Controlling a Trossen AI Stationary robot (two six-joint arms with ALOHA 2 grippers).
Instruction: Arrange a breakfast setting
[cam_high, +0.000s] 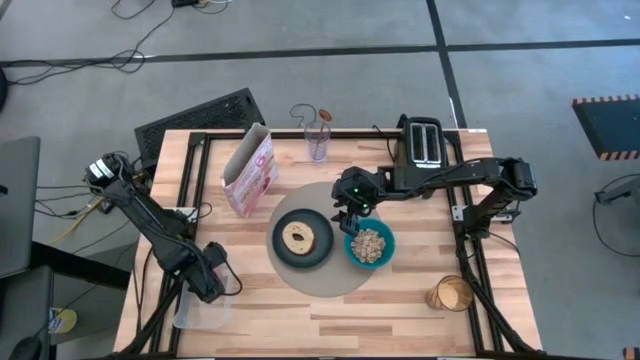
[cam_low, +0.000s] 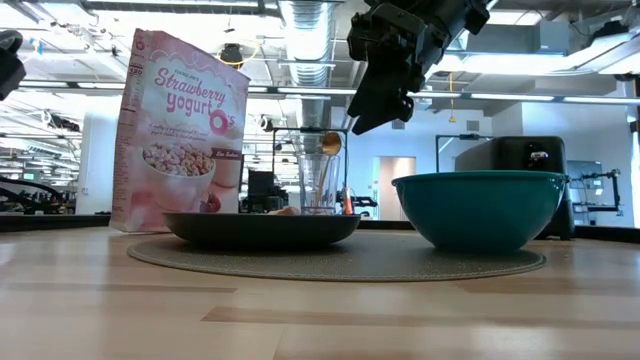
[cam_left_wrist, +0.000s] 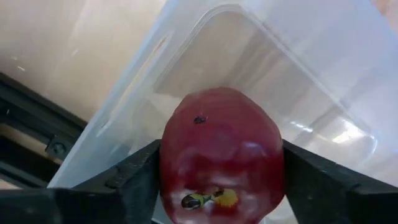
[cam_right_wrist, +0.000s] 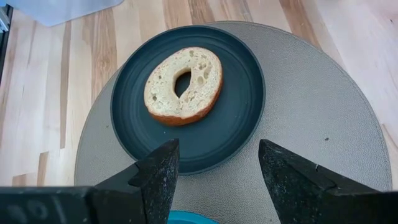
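Note:
A round grey mat (cam_high: 330, 262) lies mid-table. On it sit a dark grey plate (cam_high: 302, 240) with round toasted bread (cam_high: 298, 236) and a teal bowl (cam_high: 370, 246) holding beige cereal (cam_high: 369, 244). My left gripper (cam_high: 213, 280) is at the near left over a clear plastic tub (cam_high: 200, 310), shut on a small red apple (cam_left_wrist: 221, 155). My right gripper (cam_right_wrist: 214, 165) is open and empty above the mat, between plate and bowl. A gold spoon (cam_high: 322, 113) stands in a clear cup (cam_high: 318, 140) at the far side. My left gripper pinches the apple's two opposite sides (cam_left_wrist: 168, 168) between its two fingers. The apple sits between the fingers above the clear tub's inside; whether it is lifted clear of the tub floor I cannot tell.
A pink cereal box (cam_high: 250, 170) stands at the far left of the mat. A black toaster (cam_high: 423, 142) is at the far right. A glass with a brownish filling (cam_high: 452, 293) stands near the right front.

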